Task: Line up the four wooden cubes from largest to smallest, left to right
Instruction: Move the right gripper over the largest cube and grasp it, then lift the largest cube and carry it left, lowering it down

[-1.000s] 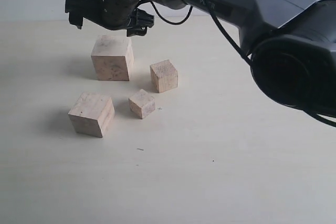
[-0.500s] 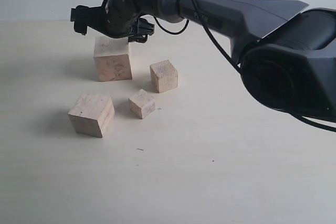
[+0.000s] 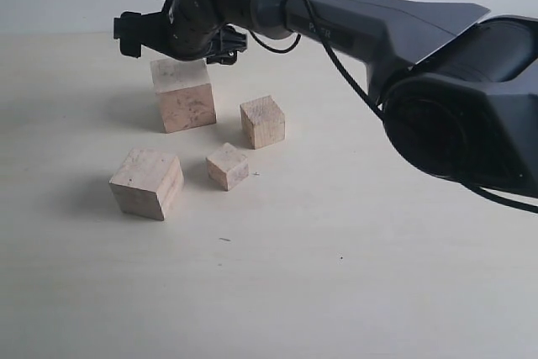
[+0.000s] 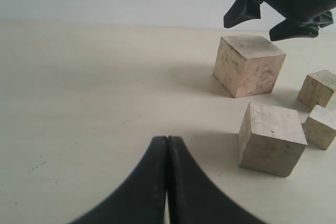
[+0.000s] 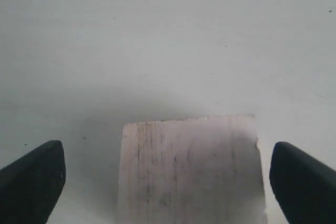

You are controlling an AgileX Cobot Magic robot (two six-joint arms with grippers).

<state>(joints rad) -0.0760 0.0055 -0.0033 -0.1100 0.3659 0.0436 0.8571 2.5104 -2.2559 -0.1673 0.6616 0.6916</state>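
Observation:
Four pale wooden cubes sit on the table. The largest cube [image 3: 183, 94] [image 4: 248, 65] [image 5: 189, 169] is at the back left. My right gripper [image 3: 175, 39] [image 5: 167, 174] hovers open just above it, one finger on each side, not touching. The second-largest cube [image 3: 147, 182] [image 4: 271, 138] lies nearer the front left. A mid-size cube [image 3: 262, 121] [image 4: 318, 88] stands to the right of the largest, and the smallest cube [image 3: 227, 166] [image 4: 321, 126] lies in front of it. My left gripper [image 4: 167, 141] is shut and empty, held well above the table, to the left of the cubes.
The right arm's dark body [image 3: 437, 65] stretches across the upper right of the exterior view. The pale table [image 3: 336, 275] extends in front of and to the right of the cubes.
The right gripper has come down from above the largest cube to just over its top face. That cube now looks turned slightly from how it sat.

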